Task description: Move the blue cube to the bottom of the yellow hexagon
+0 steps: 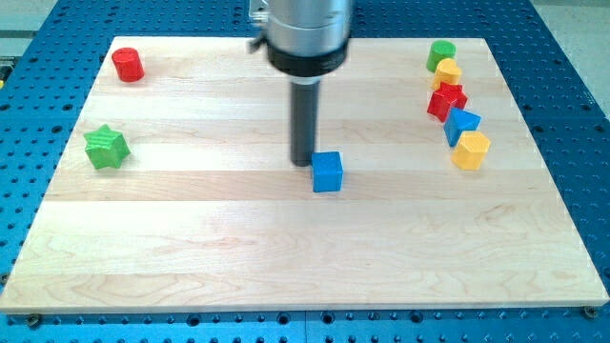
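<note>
The blue cube (pixel 327 171) sits near the middle of the wooden board. My tip (pixel 302 161) stands just to the cube's left, very close to or touching its upper left side. The yellow hexagon (pixel 470 150) lies at the view's right, at the lower end of a column of blocks. It is well to the right of the blue cube and slightly higher in the view.
Above the yellow hexagon run a second blue block (pixel 461 124), a red star-like block (pixel 446 100), another yellow block (pixel 447 72) and a green cylinder (pixel 440 54). A red cylinder (pixel 128 65) is at top left, a green star (pixel 106 147) at left.
</note>
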Controlling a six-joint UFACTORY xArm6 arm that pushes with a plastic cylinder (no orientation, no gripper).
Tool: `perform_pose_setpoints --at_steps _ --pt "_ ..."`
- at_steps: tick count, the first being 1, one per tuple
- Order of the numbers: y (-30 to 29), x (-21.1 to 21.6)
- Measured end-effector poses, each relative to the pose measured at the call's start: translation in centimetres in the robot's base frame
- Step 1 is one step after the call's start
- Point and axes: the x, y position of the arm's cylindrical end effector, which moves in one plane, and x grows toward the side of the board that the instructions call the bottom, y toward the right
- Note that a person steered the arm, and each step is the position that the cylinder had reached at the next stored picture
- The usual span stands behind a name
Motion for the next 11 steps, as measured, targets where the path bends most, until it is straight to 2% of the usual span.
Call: perform_pose_setpoints --at_steps 1,2,3,6,8,10,11 --pt "3.2 2.9" --pt "9.3 2.9" --pt "11.5 3.3" --pt "13.2 6.7" --pt "13.3 5.7" --pt "16.4 5.5" --pt "16.3 3.6"
